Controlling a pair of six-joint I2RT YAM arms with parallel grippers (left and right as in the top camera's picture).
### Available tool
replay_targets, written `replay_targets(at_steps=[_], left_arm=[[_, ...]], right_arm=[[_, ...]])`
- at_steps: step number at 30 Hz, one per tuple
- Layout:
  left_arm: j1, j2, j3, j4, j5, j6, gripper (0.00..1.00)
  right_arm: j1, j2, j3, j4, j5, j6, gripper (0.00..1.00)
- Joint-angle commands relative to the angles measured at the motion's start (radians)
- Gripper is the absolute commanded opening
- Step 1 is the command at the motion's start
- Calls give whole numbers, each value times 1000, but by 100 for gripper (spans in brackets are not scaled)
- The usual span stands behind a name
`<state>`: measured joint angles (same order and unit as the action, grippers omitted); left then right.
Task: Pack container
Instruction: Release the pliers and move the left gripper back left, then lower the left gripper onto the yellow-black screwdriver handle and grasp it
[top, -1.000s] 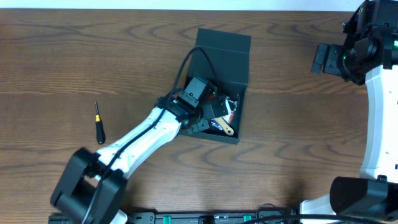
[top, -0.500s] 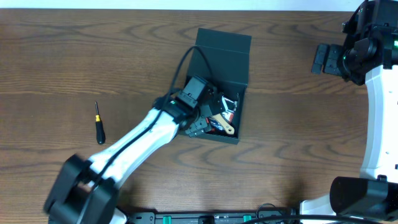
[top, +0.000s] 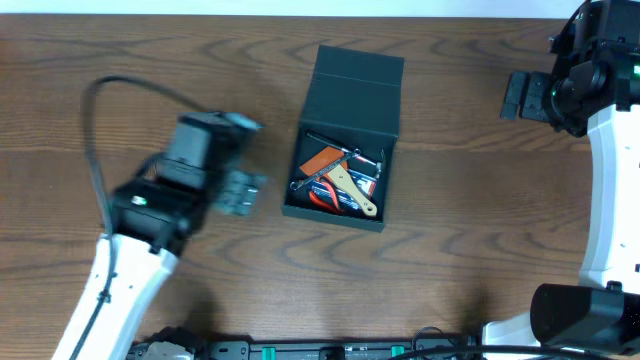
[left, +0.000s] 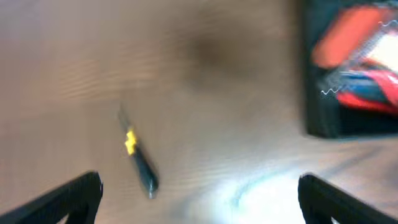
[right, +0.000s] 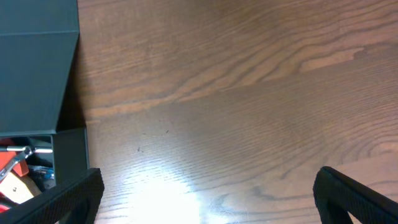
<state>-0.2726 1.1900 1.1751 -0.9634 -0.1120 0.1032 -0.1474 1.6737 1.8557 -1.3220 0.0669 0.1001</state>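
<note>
- The left gripper (left: 199, 183) was down inside the container (top: 336, 219) a second ago with its fingers apart. Now it has swung out to the side, blurred with motion, its fingers spread wide with nothing between them.
- I judge that it let its load go in the box. With the left arm (top: 120, 270) gone, an orange tool (top: 322, 160), a wood-handled tool (top: 353, 190) and red handles (top: 322, 197) show inside.
- In the left wrist view, the container lies past the finger on the right of the view, ahead and well apart. Its lid (top: 358, 88) is folded back, open.
- A screwdriver (left: 138, 163) lies on the table (top: 470, 250) ahead of the fingers, nearer the one on the left of the view, and is untouched. Overhead, the arm hides it.
- One drop looks done, and the screwdriver is the only loose tool in sight, so it is probably next. That would call for centring the spread fingers over its handle before descending.
- The right gripper (right: 208, 183) has not stirred. Its fingers are spread and empty over bare table, with the container past the finger on the left of its view, apart.
- The lid is not yet closed.
</note>
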Motion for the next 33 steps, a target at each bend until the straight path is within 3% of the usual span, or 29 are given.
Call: replay_targets(at_steps=[1, 5, 11, 33], left_arm=[[135, 15, -9, -49, 21, -245, 99], [271, 40, -51, -38, 131, -248, 98], [367, 127, -86, -38, 143, -251, 99], [386, 393, -227, 218, 101, -251, 99]], right_arm=[[-8, 2, -5, -4, -4, -21, 99], [-8, 2, -5, -2, -4, -28, 99], [-8, 2, -5, 0, -3, -28, 99], [-8, 2, -5, -29, 12, -39, 99]])
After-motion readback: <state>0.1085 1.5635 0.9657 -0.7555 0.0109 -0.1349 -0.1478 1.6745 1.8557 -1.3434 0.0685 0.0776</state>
